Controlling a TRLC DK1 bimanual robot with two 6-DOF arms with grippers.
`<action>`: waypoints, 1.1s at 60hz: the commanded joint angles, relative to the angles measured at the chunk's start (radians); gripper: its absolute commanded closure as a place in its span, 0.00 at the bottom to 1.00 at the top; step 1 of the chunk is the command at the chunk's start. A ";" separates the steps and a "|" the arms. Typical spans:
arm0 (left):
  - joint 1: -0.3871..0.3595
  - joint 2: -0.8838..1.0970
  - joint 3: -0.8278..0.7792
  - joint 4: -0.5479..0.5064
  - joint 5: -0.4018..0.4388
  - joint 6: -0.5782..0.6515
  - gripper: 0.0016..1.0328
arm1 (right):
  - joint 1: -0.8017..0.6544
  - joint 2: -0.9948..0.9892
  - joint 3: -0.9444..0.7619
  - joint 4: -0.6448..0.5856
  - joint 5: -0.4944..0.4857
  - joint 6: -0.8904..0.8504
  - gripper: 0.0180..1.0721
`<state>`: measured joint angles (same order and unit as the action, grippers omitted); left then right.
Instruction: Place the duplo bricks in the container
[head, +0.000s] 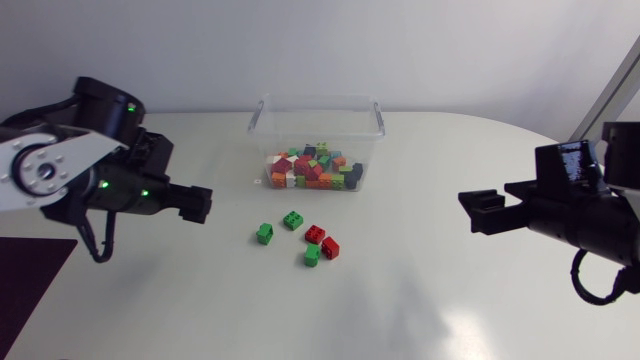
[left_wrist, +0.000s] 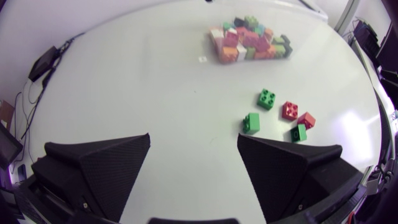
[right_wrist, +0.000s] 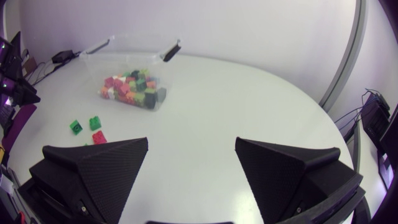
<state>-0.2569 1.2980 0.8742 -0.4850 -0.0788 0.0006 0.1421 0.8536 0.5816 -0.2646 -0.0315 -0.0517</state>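
Duplo bricks (head: 312, 168) of many colours are lying in a heap inside the container (head: 318, 101), a clear box with its top open. The container is sitting close to the far edge of the table (head: 450, 300), about halfway along that edge.

Five more bricks are lying loose on the table, just on the near side of the container and not touching it. The leftmost green brick (head: 264, 234) is sitting by itself. The back green brick (head: 292, 220) is lying just beside it, a bit closer to the container. The first red brick (head: 314, 234) and the second red brick (head: 330, 247) are lying close together, to the right of the two green ones. The front green brick (head: 312, 256) is sitting just by the red ones, on the side toward the near edge of the table. All five are lying near the middle of the table.

The left gripper (head: 205, 205) is hanging over the left part of the table, near the leftmost green brick, and pointing at the loose bricks. Its two black fingers are standing wide apart and are holding nothing. The right gripper (head: 468, 212) is hanging over the right part of the table, well apart from the bricks. Its fingers are spread wide too, with nothing between them.
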 joint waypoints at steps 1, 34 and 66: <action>-0.021 0.161 0.108 -0.061 0.017 0.013 0.06 | 0.028 0.068 0.050 -0.058 -0.001 0.006 0.04; -0.153 0.583 0.358 -0.063 0.119 -0.037 0.37 | 0.180 0.391 0.173 -0.159 -0.028 -0.066 0.04; -0.182 0.702 0.457 -0.181 0.125 -0.048 0.51 | 0.284 0.618 0.293 -0.151 0.028 -0.057 0.04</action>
<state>-0.4320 1.9572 1.2999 -0.6315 0.0414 -0.0124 0.4110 1.4303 0.8436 -0.4122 -0.0135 -0.1123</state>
